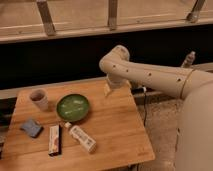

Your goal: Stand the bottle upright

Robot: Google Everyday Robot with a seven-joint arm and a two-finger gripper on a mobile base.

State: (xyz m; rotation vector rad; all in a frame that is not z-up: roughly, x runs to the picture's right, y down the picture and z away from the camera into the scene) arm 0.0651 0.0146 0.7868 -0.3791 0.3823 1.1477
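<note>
Approach step: bottle (81, 137) lies flat near front edge of table (117, 125). Gripper (108, 90), jaws apart and empty, hangs over far edge. Next: reach across, grasp bottle.

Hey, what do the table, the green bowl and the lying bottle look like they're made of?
The table looks like matte wood or bamboo: plank strips show. The green bowl is glossy, perhaps plastic or glazed ceramic. The bottle seems smooth white plastic with a label. The claw hovers over the table's far edge.
</note>
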